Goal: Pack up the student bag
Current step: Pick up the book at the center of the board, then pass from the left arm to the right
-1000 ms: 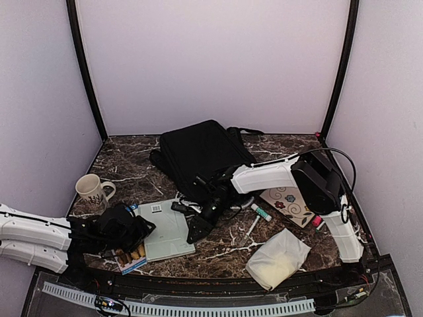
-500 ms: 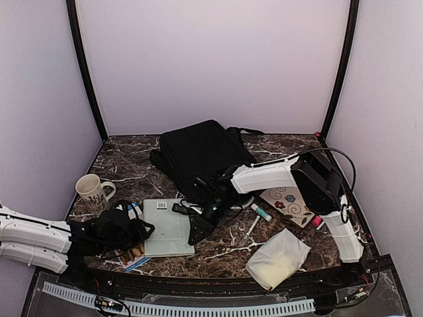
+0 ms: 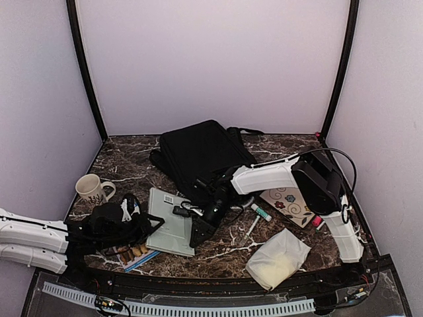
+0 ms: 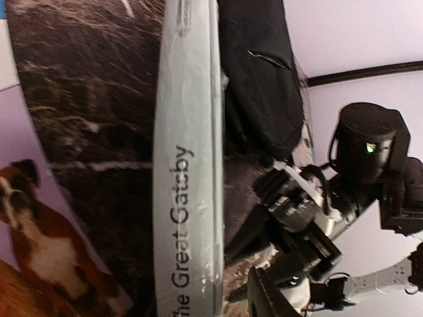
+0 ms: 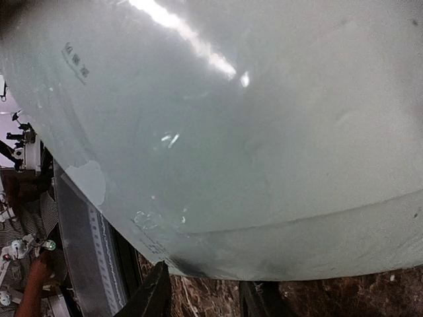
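Note:
The student bag (image 3: 198, 153), a black backpack, lies flat at the back middle of the table. In front of it a grey-green book, The Great Gatsby (image 3: 170, 221), is tilted up on its left side. My left gripper (image 3: 147, 222) is shut on that left edge. In the left wrist view the book's spine (image 4: 188, 165) runs up the frame, with one finger (image 4: 266, 300) beside it. My right gripper (image 3: 198, 228) sits at the book's right edge. In the right wrist view the book's cover (image 5: 231, 119) fills the frame, and the right gripper (image 5: 208, 282) is open over bare marble.
A patterned mug (image 3: 90, 189) stands at the left. A dog-picture booklet (image 3: 132, 253) lies under the left gripper. Right of the book are a glue stick (image 3: 261, 212), a white pen (image 3: 252, 226), a floral card (image 3: 291, 203) and a white pouch (image 3: 277, 257).
The left gripper has closed on the book's left edge and raised it, and the book has turned and shifted slightly toward the bag. The right arm has hardly moved.

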Motion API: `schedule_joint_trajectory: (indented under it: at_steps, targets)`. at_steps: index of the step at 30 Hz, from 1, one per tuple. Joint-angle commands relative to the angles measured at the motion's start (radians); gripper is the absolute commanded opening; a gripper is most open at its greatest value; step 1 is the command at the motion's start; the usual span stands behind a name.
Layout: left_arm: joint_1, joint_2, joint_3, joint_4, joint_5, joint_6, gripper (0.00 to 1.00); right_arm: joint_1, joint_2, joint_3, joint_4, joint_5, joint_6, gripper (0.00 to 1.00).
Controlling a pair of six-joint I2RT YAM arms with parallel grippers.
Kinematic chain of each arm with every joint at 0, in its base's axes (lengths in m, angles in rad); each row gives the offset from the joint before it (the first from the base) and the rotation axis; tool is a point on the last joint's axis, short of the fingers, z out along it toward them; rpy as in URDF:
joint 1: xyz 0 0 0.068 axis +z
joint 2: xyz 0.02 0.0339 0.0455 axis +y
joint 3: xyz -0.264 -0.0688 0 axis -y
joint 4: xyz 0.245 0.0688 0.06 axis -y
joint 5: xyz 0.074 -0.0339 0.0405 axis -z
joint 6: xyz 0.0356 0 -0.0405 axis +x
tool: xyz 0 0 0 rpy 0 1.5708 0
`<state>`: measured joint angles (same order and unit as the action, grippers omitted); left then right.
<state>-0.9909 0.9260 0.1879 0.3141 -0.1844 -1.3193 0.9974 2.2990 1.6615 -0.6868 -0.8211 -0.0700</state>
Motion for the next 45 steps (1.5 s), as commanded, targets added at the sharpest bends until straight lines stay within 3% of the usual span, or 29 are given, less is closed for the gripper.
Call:
schedule_joint_trajectory:
  at_steps: [1, 7, 13, 19, 22, 28, 33, 37, 39, 42, 45]
  targets:
    - [-0.028, -0.021, 0.060, 0.121, 0.194, -0.006, 0.43, 0.047, 0.062, -0.034, 0.103, 0.120, -0.020, 0.37]
    - [-0.028, 0.000, 0.085, 0.093, 0.222, -0.008, 0.30, 0.048, 0.064, -0.032, 0.103, 0.119, -0.020, 0.37]
    - [-0.028, -0.050, 0.143, -0.079, 0.193, 0.001, 0.17, 0.047, 0.040, -0.047, 0.096, 0.132, -0.032, 0.37]
    - [-0.028, -0.129, 0.264, -0.295, 0.143, 0.089, 0.05, -0.006, -0.151, -0.101, 0.044, 0.159, -0.077, 0.38]
    - [-0.028, -0.170, 0.298, -0.277, 0.131, 0.164, 0.00, -0.078, -0.278, -0.129, -0.004, 0.159, -0.112, 0.41]
    - [-0.028, -0.170, 0.378, -0.201, 0.099, 0.324, 0.00, -0.281, -0.465, -0.136, -0.081, 0.084, -0.167, 0.43]
    - [-0.028, -0.065, 0.488, -0.109, 0.047, 0.441, 0.00, -0.421, -0.599, -0.171, -0.018, -0.025, -0.098, 0.45]
    - [-0.028, 0.056, 0.568, -0.013, 0.033, 0.539, 0.00, -0.460, -0.679, -0.236, 0.021, -0.040, -0.083, 0.47]
    - [-0.028, 0.109, 0.570, 0.067, 0.044, 0.574, 0.00, -0.470, -0.751, -0.305, 0.092, -0.008, -0.062, 0.56]
    - [-0.027, 0.176, 0.541, 0.245, 0.063, 0.630, 0.00, -0.479, -0.862, -0.437, 0.265, 0.024, 0.000, 0.96]
    - [-0.026, 0.240, 0.558, 0.352, 0.052, 0.639, 0.00, -0.486, -0.906, -0.501, 0.388, -0.022, 0.079, 1.00]
